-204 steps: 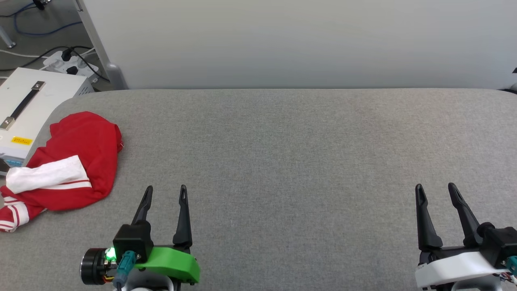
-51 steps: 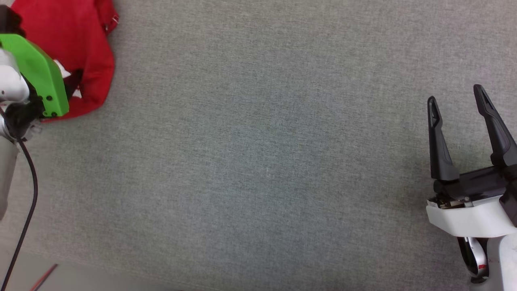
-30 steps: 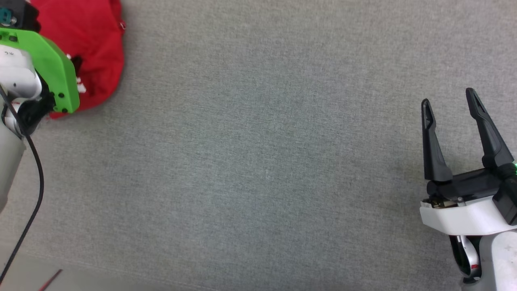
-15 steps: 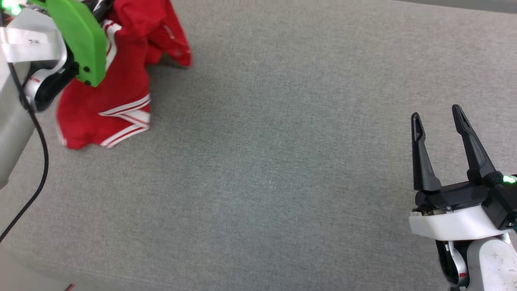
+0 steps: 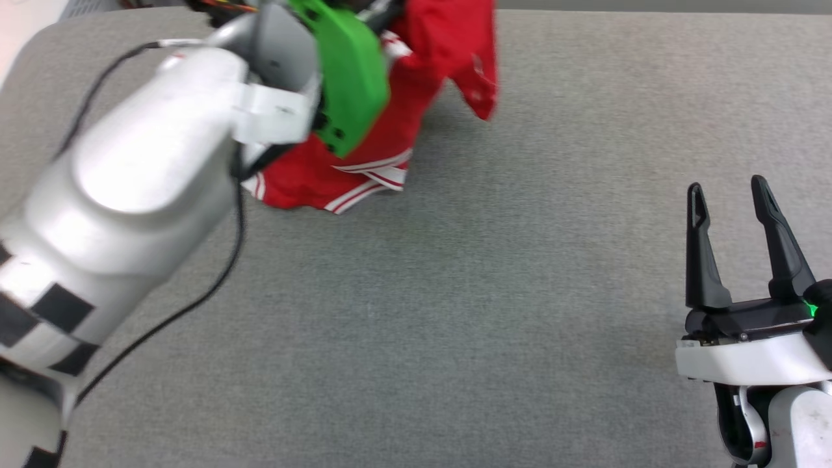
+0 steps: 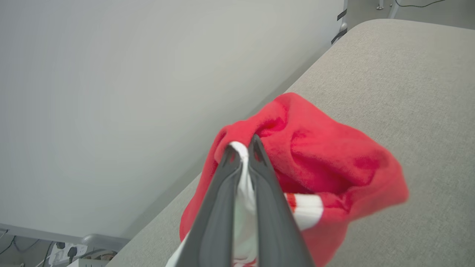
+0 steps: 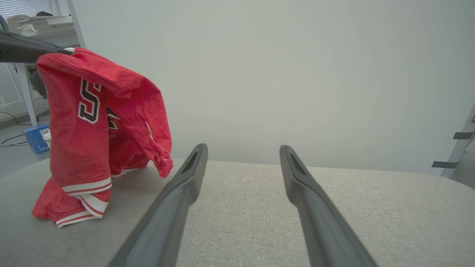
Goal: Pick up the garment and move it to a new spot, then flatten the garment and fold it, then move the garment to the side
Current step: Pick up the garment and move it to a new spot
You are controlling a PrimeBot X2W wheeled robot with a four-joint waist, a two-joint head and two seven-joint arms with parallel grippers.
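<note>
Garment (image 5: 448,45) hangs from left gripper (image 6: 243,147), hem touching surface (image 5: 455,305) near far edge.

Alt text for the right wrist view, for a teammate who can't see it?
A red garment hangs from the shut left gripper at upper left, its striped hem resting on the grey table. The right gripper stands open in the foreground, holding nothing.

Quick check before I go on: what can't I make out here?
- Left wrist view: the left gripper hides the lower part of the garment.
- Head view: the green housing hides the jaws; garment's top cut off by the edge, blurred.
- Right wrist view: chest lettering folded, partly legible.
</note>
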